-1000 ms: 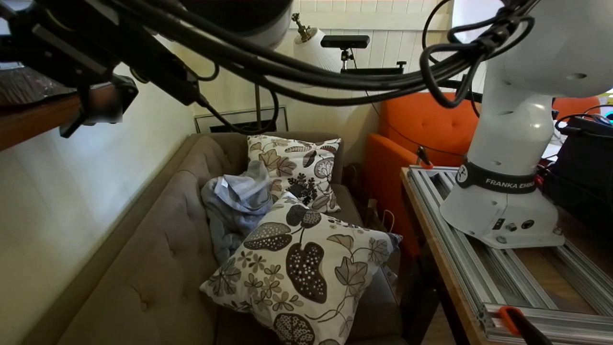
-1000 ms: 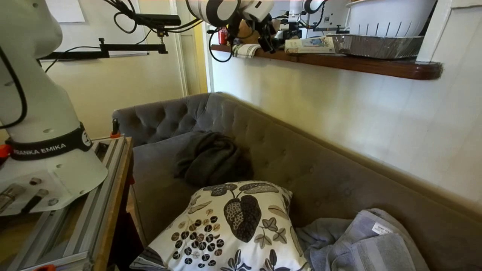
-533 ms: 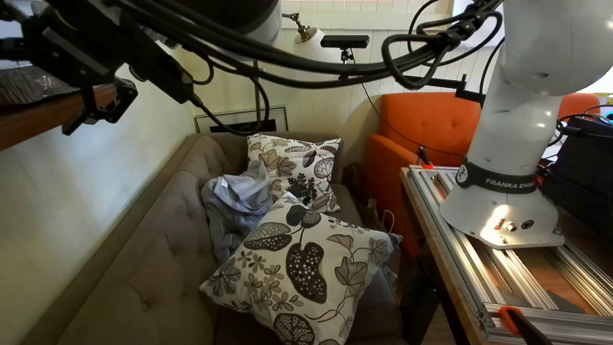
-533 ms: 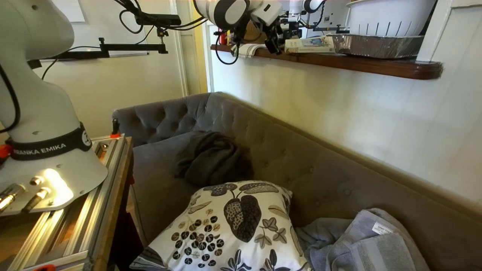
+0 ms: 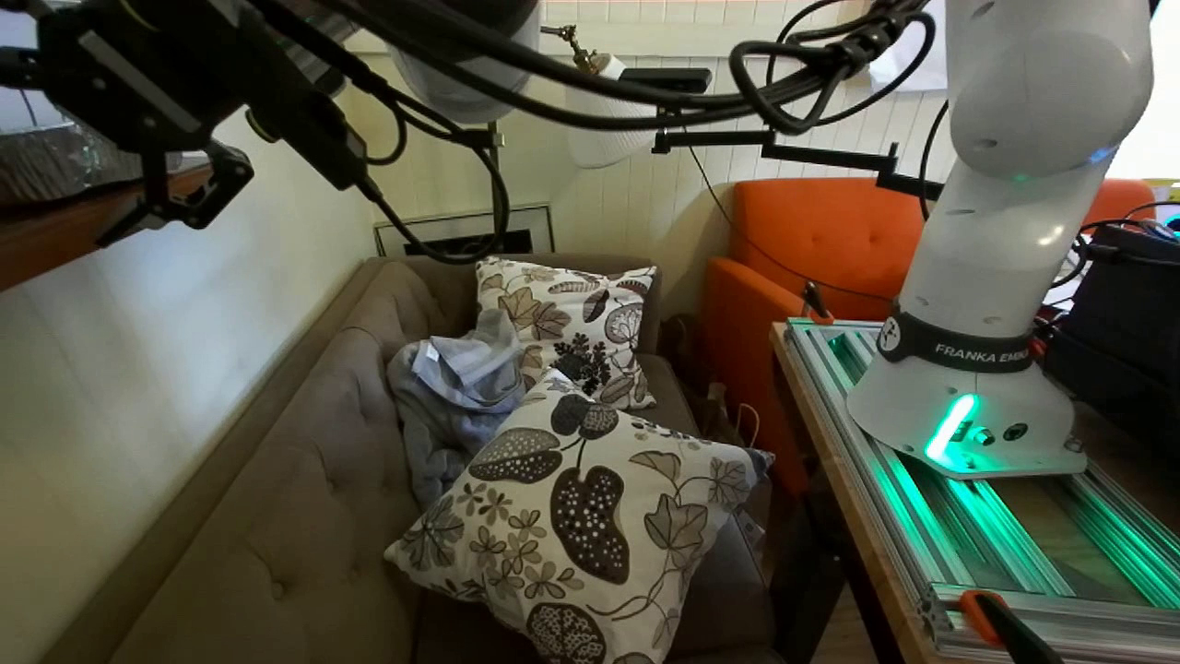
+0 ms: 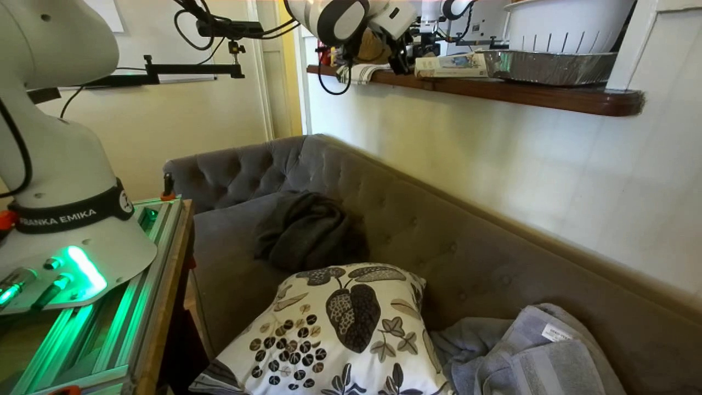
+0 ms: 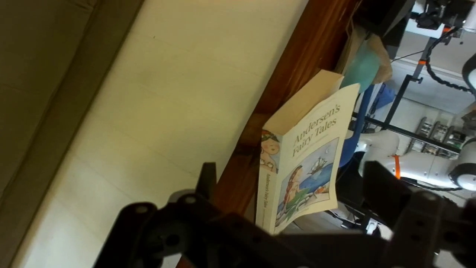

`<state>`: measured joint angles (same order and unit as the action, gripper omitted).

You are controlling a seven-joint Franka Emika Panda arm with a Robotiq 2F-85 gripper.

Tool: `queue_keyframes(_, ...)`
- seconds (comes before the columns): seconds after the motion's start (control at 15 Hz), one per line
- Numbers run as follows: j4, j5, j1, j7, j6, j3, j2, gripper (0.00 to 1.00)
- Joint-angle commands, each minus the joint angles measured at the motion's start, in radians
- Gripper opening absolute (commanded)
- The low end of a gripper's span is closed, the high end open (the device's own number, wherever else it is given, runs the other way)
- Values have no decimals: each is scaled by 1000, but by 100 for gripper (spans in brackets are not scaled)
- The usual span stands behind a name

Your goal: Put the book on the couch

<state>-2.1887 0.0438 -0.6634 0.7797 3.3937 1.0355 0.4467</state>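
Seeing book (image 7: 308, 154) on counter (image 7: 299, 57), centre-right of wrist frame; got end effector (image 7: 290, 180) spread wide at bottom, gripping nothing.

"What occupied the wooden counter (image 6: 548, 99)?"

"A foil tray (image 6: 551, 69) stood near its rounded corner, a white slotted tub (image 6: 570, 27) rising above the rim, while a striped cloth (image 6: 359, 73) lay over the front edge toward the opposite corner."

"And below that edge?"

"Two leaf-patterned pillows (image 5: 590, 516) sat there, a rumpled grey towel (image 6: 543, 356) just beside them, a dark bundled cloth (image 6: 312, 230) farther along. An orange armchair (image 5: 820, 231) stood across, well apart."
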Motion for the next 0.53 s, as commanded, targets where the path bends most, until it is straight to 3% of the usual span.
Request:
queue_keyframes(0.0,8,-46,-54,-13,63,51,88,100)
queue_keyframes(0.47,29,-93,-61,-18,132,61,188,100)
